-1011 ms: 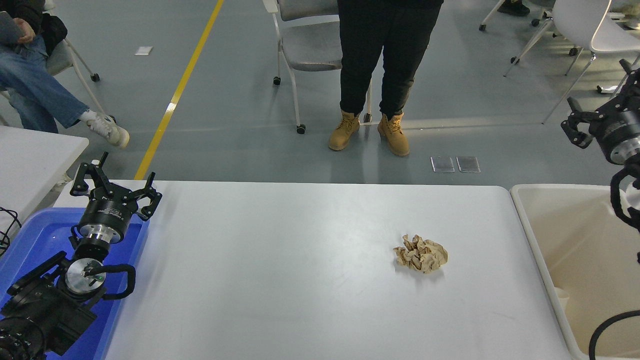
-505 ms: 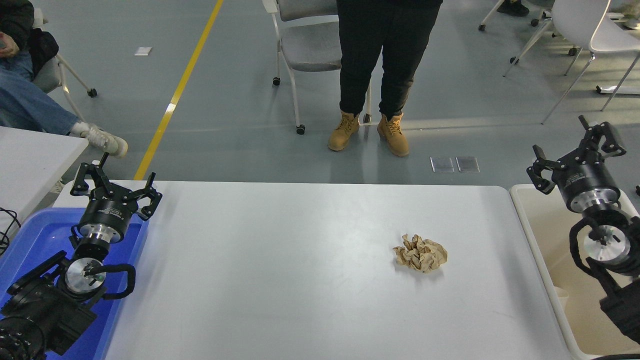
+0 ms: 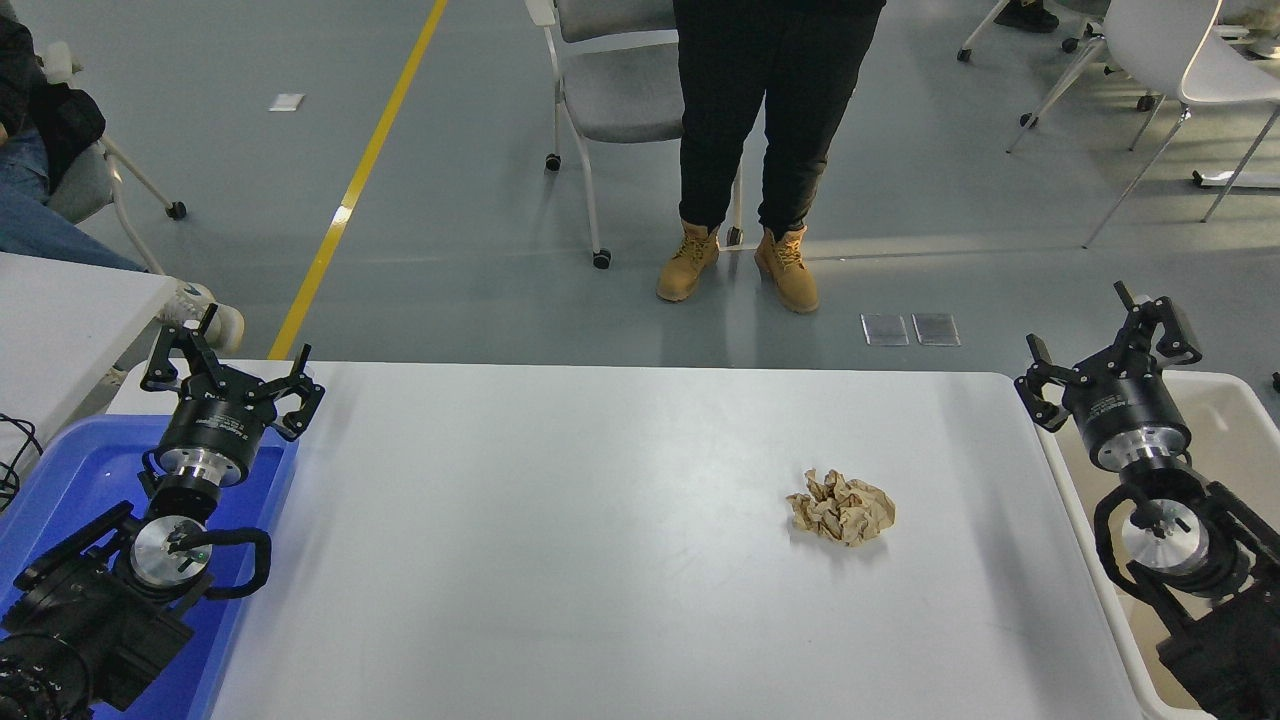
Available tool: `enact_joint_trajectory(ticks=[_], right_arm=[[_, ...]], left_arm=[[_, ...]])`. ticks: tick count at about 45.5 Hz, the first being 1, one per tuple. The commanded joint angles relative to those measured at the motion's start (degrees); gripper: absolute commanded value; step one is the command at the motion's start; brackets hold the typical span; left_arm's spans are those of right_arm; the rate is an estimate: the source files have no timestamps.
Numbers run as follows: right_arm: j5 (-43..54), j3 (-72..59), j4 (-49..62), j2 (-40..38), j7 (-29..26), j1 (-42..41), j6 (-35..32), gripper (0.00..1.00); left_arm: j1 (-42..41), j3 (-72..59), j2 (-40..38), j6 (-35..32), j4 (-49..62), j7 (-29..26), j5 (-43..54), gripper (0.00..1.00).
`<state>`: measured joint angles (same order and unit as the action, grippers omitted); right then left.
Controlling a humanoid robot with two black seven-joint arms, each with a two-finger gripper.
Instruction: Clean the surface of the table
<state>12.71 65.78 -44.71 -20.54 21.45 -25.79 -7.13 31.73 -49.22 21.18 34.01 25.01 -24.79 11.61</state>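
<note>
Over at nine o'clock a seated person's leg point(image 3: 40, 225) and pale shoe point(image 3: 205, 310) show beyond a smaller white side bench point(image 3: 60, 320). Just below that, the left pincer point(image 3: 232, 375) hangs over the far end of a blue tray point(image 3: 60, 480) at the eight o'clock corner, fingers spread wide, nothing between them, its black arm running down into the lower left. Now the bench surface point(image 3: 560, 560) itself: the big white top fills the middle of the view, from the tray's edge across to the tub. Sitting on it, toward four o'clock of centre, a crumpled ball of brown paper point(image 3: 842, 507), alone, well apart from both pincers. Up at twelve o'clock a person in black trousers point(image 3: 765, 110) and tan boots point(image 3: 740, 265) stands on the grey floor in front of a grey wheeled chair point(image 3: 610, 90), with a yellow floor line point(image 3: 350, 195) slanting away at eleven. Across to three o'clock: the right pincer point(image 3: 1105, 345) is poised over the far left corner of the beige tub point(image 3: 1235, 400), beside the bench's right end, fingers splayed wide and holding nothing
</note>
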Motion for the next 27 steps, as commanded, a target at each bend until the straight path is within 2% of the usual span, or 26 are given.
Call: enact_joint_trajectory(ticks=[1,21,27], right_arm=[[-0.58,-2.66,0.50,-2.13,0.17,-1.01,0.10,0.98],[-1.11,-30.70,5.42,-15.14,-0.01,-13.49,-0.25,0.98],[0.12,-41.50,4.89,-18.30,-0.01,-18.40,-5.34,0.98]], left_arm=[[0.00,0.00,0.00,0.00,0.04,0.00,0.00,1.00],[0.00,0.00,0.00,0.00,0.04,0.00,0.00,1.00],[0.00,0.00,0.00,0.00,-0.05,0.00,0.00,1.00]])
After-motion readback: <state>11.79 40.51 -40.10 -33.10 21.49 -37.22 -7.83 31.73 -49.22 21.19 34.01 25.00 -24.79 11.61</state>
